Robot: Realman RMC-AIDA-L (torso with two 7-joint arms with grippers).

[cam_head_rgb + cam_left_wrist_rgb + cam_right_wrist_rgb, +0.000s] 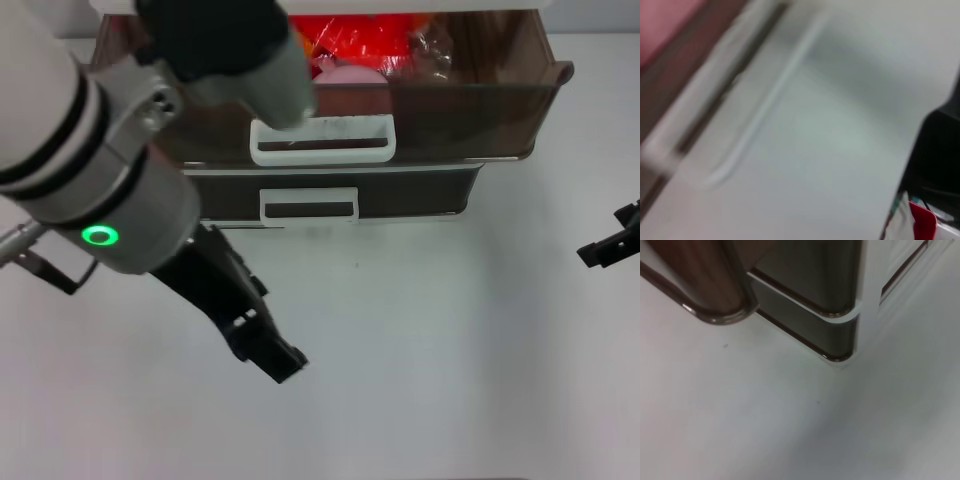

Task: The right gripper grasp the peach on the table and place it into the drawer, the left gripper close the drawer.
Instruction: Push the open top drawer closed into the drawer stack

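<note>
Inside open drawer (470,90), peach (350,74)

The drawer (470,90) is glossy translucent brown plastic; the table (450,350) is matt white.

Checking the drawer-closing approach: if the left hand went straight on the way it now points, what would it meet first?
Probably nothing: the left hand points toward the near table edge, away from the drawer. Bare tabletop lies ahead; height unclear.
</note>
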